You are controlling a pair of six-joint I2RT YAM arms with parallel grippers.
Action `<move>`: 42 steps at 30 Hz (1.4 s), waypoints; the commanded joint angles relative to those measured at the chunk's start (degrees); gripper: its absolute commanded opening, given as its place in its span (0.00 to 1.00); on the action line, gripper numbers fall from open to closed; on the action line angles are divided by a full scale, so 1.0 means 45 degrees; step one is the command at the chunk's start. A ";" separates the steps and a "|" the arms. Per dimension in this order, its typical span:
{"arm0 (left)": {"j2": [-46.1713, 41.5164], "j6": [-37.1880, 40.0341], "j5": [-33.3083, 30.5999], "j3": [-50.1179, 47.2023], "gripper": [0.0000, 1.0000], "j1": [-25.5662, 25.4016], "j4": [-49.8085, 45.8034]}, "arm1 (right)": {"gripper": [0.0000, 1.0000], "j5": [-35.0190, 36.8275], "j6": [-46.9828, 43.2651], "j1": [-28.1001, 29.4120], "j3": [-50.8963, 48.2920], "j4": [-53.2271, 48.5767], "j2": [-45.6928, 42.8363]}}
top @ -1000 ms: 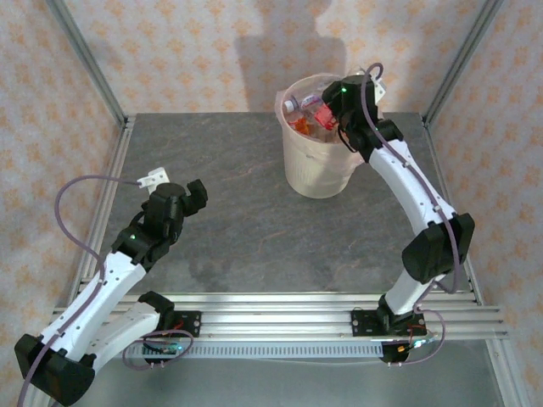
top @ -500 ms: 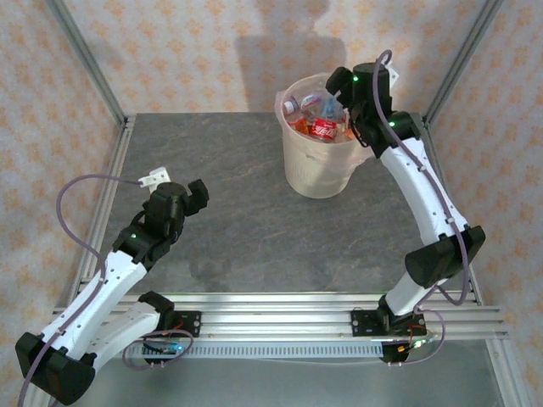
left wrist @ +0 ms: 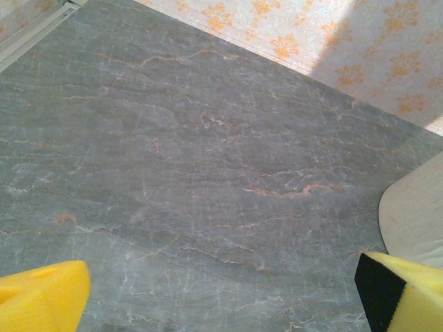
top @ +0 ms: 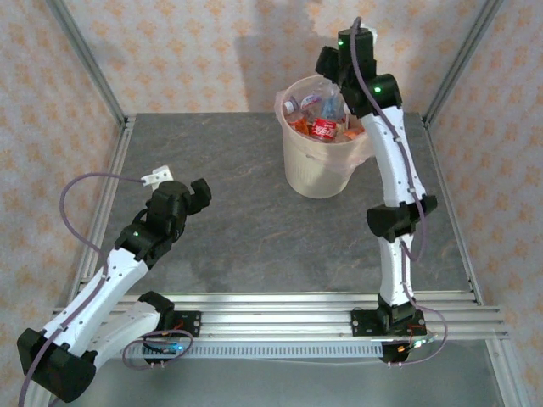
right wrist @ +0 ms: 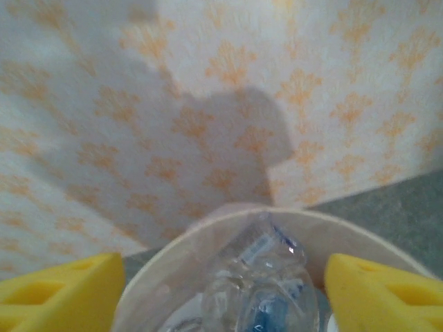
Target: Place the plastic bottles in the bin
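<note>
The right tool hovers above the round beige-white wastebasket lined with a pinkish plastic bag, its jaws apart and holding nothing. The small clear and orange-brown plastic bottles lie heaped inside. The left tool hangs wide open over the grey stone-patterned table. With every bottle in sight already binned, the job looks finished.

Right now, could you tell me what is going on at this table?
The right robot arm is putting plastic bottles into the bin, which stands at the far right of the table. A pile of bottles lies inside the bin. The right arm's fingers hang just above it, apart, with nothing between them. The left arm's fingers are wide open over the tabletop on the left, holding nothing.
</note>
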 commanded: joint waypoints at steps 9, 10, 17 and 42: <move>0.0164 0.0092 0.0205 0.0275 1.00 -0.0014 0.0366 | 0.49 0.1012 -0.0811 -0.0054 -0.0302 -0.1639 0.0072; 0.0179 0.0091 0.0193 0.0281 1.00 -0.0014 0.0376 | 0.47 0.1241 -0.0755 -0.0040 -0.0437 -0.1723 -0.0006; 0.0203 0.0135 0.0021 0.0328 1.00 -0.0011 0.0301 | 0.43 0.2485 -0.0222 -0.0051 -0.3081 -0.0830 -0.1516; 0.0203 0.0084 -0.0236 0.0391 1.00 -0.0014 0.0142 | 0.69 0.1724 -0.0129 -0.0073 -0.4012 -0.0435 -0.1338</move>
